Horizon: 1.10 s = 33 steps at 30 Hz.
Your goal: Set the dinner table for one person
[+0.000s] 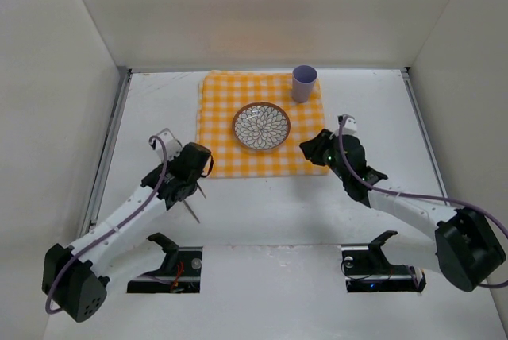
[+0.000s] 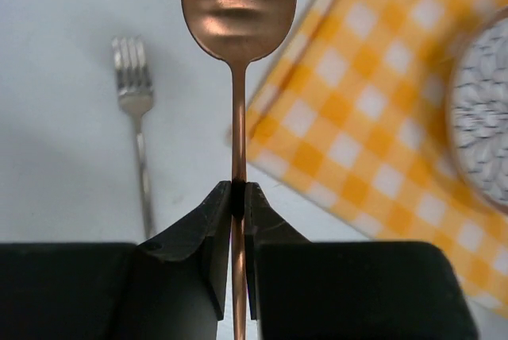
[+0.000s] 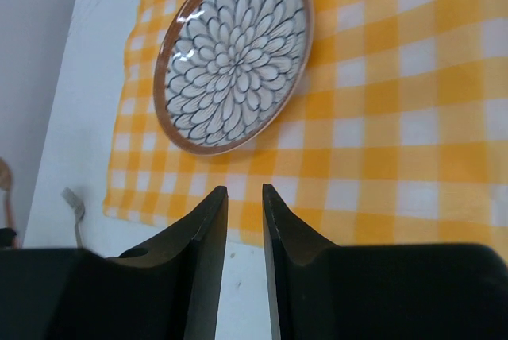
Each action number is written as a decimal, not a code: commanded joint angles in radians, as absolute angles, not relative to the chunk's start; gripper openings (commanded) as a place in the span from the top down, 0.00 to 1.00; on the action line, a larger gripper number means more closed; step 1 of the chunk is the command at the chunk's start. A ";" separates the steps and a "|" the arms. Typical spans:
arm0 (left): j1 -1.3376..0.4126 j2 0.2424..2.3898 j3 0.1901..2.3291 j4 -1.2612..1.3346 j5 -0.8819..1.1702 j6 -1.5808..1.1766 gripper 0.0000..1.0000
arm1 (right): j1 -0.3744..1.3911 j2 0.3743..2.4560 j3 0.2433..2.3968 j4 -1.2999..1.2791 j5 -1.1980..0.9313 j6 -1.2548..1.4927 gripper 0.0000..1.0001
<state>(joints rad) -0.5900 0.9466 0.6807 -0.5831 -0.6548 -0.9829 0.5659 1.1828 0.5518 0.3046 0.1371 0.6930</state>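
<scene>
My left gripper (image 2: 238, 189) is shut on the thin handle of a copper spoon (image 2: 238, 6), whose bowl points away from me, just off the cloth's near left corner. In the top view the left gripper (image 1: 194, 179) hangs over the white dinner table (image 1: 262, 213). A silver fork (image 2: 135, 94) lies on the table to the spoon's left. My right gripper (image 3: 244, 191) is open by a narrow gap with nothing in it, over the near right edge of the yellow checked cloth (image 3: 397, 117). A flower-patterned plate (image 1: 261, 126) sits mid-cloth.
A lilac cup (image 1: 304, 83) stands upright at the cloth's far right corner. Metal rails (image 1: 107, 149) run along the table's left and right edges, and white walls enclose three sides. Both arm bases sit at the near edge.
</scene>
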 commanded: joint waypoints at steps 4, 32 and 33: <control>-0.720 1.158 0.961 -0.436 -0.669 -0.795 0.98 | 0.472 1.054 0.485 0.365 0.247 0.735 0.57; -0.892 2.232 1.847 -0.149 -0.402 -0.702 0.96 | 0.369 0.960 0.405 0.370 0.302 0.810 0.46; -0.890 2.240 1.848 -0.149 -0.403 -0.709 0.96 | 0.369 0.963 0.405 0.370 0.299 0.811 0.46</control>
<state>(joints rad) -0.9001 2.2383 1.7950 -0.1608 -0.4107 -0.6819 0.3786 0.9752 0.4095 0.3164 0.2886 0.8051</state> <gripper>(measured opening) 0.069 0.537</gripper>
